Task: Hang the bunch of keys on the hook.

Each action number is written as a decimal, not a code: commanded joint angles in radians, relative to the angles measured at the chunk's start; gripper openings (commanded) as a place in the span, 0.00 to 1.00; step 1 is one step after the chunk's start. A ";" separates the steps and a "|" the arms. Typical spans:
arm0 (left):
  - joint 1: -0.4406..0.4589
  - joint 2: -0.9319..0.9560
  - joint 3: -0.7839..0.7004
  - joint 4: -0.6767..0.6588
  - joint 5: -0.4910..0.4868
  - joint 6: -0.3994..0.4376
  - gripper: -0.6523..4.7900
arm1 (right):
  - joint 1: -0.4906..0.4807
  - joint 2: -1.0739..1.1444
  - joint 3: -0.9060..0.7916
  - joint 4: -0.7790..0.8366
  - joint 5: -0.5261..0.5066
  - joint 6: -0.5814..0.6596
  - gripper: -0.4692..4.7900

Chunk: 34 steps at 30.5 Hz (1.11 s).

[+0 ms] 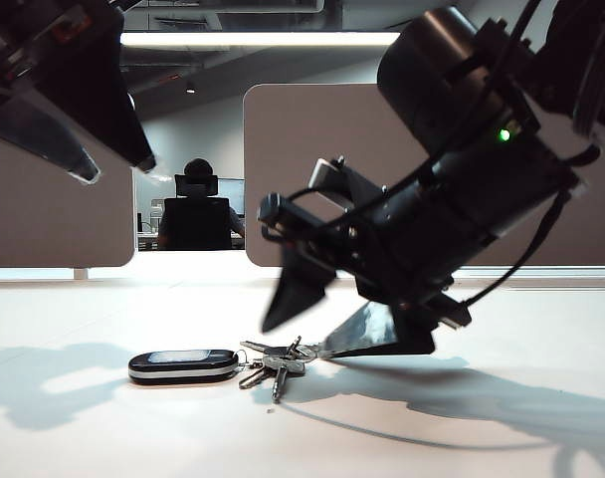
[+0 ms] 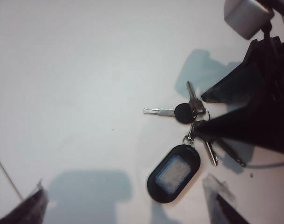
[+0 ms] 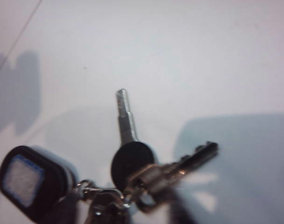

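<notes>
**Right gripper settling over the key ring**

The right gripper (image 1: 317,324) is straddling the bunch of keys (image 1: 273,360) mid-worktop (image 1: 74,438), jaws parted, nothing held. The left gripper (image 2: 128,205) is hovering wide above. A shallow pinch (keys splayed flat) risks sliding off one key. No hook in sight.

We cannot see the right gripper's fingertips in its wrist view; the keys (image 3: 146,179) blur at the frame edge.
</notes>
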<state>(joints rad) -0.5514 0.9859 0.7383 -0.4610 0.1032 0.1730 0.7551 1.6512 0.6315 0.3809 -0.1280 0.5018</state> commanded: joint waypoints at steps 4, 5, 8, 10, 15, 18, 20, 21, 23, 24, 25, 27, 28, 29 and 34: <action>-0.001 -0.003 0.007 -0.002 -0.008 0.014 1.00 | 0.014 0.023 -0.002 -0.035 -0.056 0.022 0.07; -0.001 -0.003 0.007 -0.003 -0.018 0.014 1.00 | 0.014 0.023 -0.002 -0.035 -0.058 0.023 0.07; -0.001 -0.003 0.007 -0.003 -0.021 0.014 1.00 | 0.014 0.019 -0.002 -0.034 -0.073 0.022 0.07; -0.001 -0.003 0.008 -0.003 -0.022 0.014 1.00 | 0.014 0.013 -0.002 -0.032 -0.073 0.022 0.07; -0.001 -0.004 0.008 -0.001 -0.021 0.014 1.00 | 0.013 -0.055 0.009 -0.036 -0.074 0.001 0.07; -0.001 -0.005 0.008 0.007 -0.021 0.013 1.00 | 0.013 -0.134 0.009 -0.032 -0.074 -0.050 0.07; -0.001 -0.005 0.009 0.018 -0.021 0.010 1.00 | 0.009 -0.199 0.009 -0.033 -0.077 -0.061 0.07; -0.001 -0.005 0.009 0.027 -0.021 0.010 1.00 | 0.007 -0.229 0.009 -0.034 -0.084 -0.061 0.07; -0.001 -0.005 0.009 0.058 -0.021 -0.007 1.00 | -0.003 -0.294 0.010 -0.032 -0.108 -0.063 0.07; -0.001 -0.005 0.009 0.076 -0.021 -0.024 1.00 | -0.008 -0.322 0.010 -0.033 -0.117 -0.063 0.07; -0.001 -0.005 0.009 0.100 -0.020 -0.045 1.00 | -0.014 -0.358 0.010 -0.036 -0.118 -0.065 0.07; -0.001 -0.005 0.009 0.169 -0.008 -0.083 1.00 | -0.033 -0.419 0.016 -0.054 -0.115 -0.069 0.07; -0.001 -0.005 0.010 0.206 0.004 -0.090 1.00 | -0.047 -0.444 0.026 -0.073 -0.116 -0.079 0.07; -0.001 -0.003 0.017 0.248 0.024 -0.098 1.00 | -0.068 -0.470 0.047 -0.110 -0.115 -0.097 0.07; -0.001 0.071 0.166 0.306 0.035 -0.102 1.00 | -0.188 -0.505 0.217 -0.315 -0.137 -0.225 0.07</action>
<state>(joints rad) -0.5514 1.0313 0.8528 -0.1936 0.1314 0.0757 0.5938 1.1503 0.7990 0.1184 -0.2493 0.3424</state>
